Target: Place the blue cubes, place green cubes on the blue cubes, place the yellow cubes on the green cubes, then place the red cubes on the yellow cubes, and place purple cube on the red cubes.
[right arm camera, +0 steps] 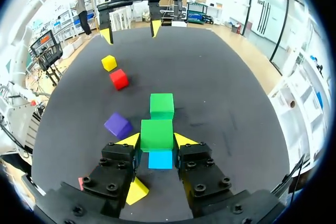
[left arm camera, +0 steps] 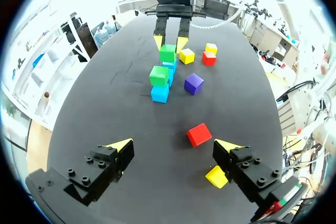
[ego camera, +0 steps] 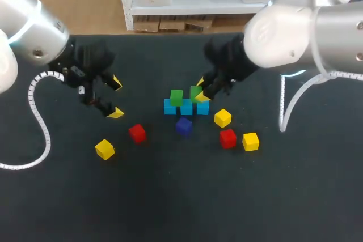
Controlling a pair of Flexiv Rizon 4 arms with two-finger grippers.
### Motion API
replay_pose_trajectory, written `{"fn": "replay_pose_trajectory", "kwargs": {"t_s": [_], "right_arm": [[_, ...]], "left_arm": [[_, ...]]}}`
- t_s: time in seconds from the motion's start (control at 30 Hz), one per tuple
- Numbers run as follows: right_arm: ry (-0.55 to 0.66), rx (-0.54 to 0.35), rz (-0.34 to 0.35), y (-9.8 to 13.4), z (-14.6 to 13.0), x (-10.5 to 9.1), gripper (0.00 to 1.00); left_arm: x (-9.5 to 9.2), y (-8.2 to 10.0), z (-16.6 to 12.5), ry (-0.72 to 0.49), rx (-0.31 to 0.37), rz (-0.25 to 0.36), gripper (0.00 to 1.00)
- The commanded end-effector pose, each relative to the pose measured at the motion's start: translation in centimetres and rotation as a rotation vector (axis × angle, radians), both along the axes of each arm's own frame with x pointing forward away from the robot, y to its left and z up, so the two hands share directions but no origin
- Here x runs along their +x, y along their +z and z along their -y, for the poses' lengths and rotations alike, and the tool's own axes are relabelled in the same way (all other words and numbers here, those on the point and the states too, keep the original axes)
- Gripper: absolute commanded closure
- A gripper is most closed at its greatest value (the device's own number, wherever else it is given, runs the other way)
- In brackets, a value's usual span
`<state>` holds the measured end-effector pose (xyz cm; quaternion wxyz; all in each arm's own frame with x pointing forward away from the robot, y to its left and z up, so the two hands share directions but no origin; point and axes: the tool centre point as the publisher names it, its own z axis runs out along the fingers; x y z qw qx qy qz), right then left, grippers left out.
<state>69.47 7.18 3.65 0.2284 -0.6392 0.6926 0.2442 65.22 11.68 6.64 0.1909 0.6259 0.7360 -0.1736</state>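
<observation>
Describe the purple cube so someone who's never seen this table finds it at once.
Start at the row of blue cubes in the middle of the dark table. The purple cube sits just on the robot's side of that row, not touching it. It is the only purple cube; its neighbours are a red cube and a yellow cube.

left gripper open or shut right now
Open. The left gripper has its fingers wide apart above the table, nothing touching them; the red cube lies ahead on the table, untouched.
</observation>
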Motion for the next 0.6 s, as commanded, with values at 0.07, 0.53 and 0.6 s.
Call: {"fn": "replay_pose_trajectory", "kwargs": {"t_s": [0.07, 0.53, 0.6], "right_arm": [[-0.005, -0.018, -0.003, -0.38, -0.45, 0.08, 1.00], [-0.030, -0.043, -0.007, -0.79, 0.04, 0.01, 1.00], [-0.032, -0.045, -0.007, -0.82, 0.13, -0.02, 1.00]], "left_arm": [[-0.03, -0.09, -0.14, -0.003, -0.005, 0.003, 0.00], [-0.03, -0.09, -0.14, -0.003, -0.005, 0.003, 0.00], [-0.03, -0.09, -0.14, -0.003, -0.005, 0.003, 0.00]]}}
